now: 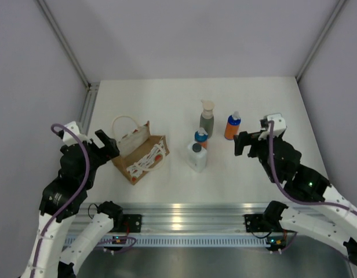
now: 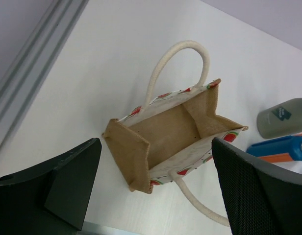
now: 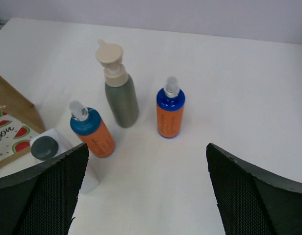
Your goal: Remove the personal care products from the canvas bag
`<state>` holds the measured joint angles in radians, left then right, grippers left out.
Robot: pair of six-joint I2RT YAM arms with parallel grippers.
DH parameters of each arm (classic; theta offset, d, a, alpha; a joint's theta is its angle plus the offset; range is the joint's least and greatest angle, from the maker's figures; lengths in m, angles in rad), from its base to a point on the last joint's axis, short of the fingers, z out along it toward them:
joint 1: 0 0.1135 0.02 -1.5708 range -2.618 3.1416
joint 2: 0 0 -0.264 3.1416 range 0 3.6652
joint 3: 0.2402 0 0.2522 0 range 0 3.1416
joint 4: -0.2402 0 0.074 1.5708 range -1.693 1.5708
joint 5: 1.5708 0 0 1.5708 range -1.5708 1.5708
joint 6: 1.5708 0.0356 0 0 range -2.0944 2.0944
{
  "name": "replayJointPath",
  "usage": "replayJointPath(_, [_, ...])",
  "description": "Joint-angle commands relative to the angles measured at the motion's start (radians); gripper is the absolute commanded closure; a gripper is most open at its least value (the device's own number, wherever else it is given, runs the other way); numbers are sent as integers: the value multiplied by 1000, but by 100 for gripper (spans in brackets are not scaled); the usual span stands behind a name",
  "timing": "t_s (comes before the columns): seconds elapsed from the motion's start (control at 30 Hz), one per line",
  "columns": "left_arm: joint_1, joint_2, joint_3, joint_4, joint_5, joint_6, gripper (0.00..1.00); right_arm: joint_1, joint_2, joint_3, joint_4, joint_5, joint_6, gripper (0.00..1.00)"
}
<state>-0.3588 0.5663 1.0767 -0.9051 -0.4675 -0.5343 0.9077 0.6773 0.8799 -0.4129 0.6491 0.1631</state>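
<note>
Bottles stand in the open on the white counter [image 1: 167, 98] in the top view, all four to the right of the canvas bag [image 1: 141, 155], so I judge the unpacking done or very nearly so. The white bottle with the dark cap [image 1: 196, 157] is closest to the bag, and one orange bottle with a blue cap [image 1: 201, 138] stands just behind it. The grey pump bottle [image 1: 207, 120] is beyond that. The second orange bottle [image 1: 232, 126] is farthest from the bag. My left hand [image 1: 108, 145] hangs just left of the bag, and my right hand [image 1: 241, 143] is well to its right, near the second orange bottle.

My left wrist camera looks straight into the bag's mouth. The brown woven floor and inner walls are bare and I see no product inside, so nothing seems left to lift out. The bag holds its boxy shape, mouth gaping, with one cream rope handle [image 2: 180, 45] arching over the far side and the other trailing on the counter at the near side. My left fingers are spread wide, with nothing between them.

My right wrist camera shows all four bottles upright and apart from one another, to the right of the bag's watermelon-print side [image 3: 9, 137]. My right fingers are likewise spread and grip nothing. What I judge remains is only pulling both arms back.
</note>
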Motion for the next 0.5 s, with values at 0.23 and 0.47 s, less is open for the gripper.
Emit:
replayJointPath(0.23, [4,-115,9,-57,-59,175,2,2,-288,60,-351,188,23,0])
replayJointPath(0.47, [4,-192,-17,-55,-71,185,2,2,-393,51,-357,159,12,0])
